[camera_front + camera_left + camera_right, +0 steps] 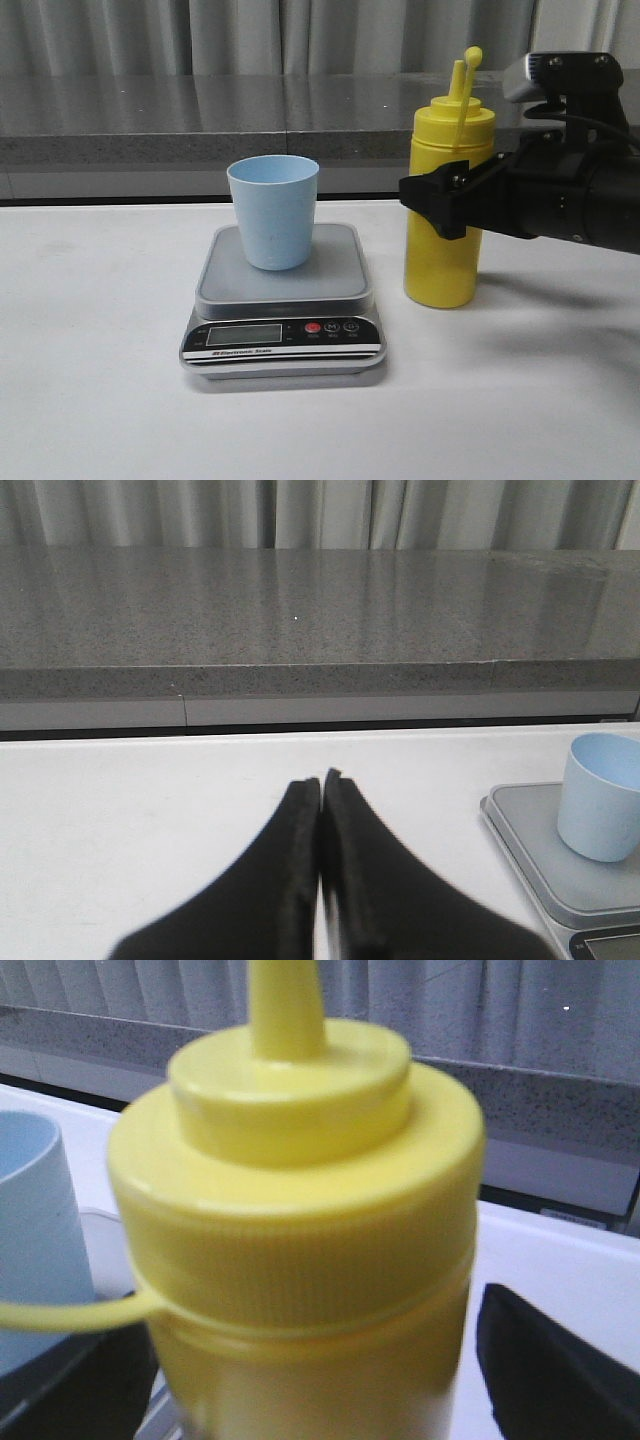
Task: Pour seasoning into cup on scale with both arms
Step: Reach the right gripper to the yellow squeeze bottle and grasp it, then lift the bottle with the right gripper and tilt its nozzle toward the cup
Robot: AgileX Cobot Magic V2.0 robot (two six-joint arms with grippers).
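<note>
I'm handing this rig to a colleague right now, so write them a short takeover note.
Left gripper: shut, empty, hovering over bare table left of the scale.
Right gripper: open, fingers on either side of the seasoning bottle, not clearly clamped.
Cup stands upright on the scale platform; bottle stands upright on the table to its right, cap off the nozzle.
Done: cup placed. Left: grip, lift, pour.

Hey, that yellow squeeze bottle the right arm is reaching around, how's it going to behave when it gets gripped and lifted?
The yellow squeeze bottle looks like soft plastic, so its wall will probably dent under a firm grip. It is tall and narrow, so a sideways nudge could tip it. The smooth, glossy surface may slip a little between the right end effector fingers. How full it is cannot be seen, so its weight is uncertain.
</note>
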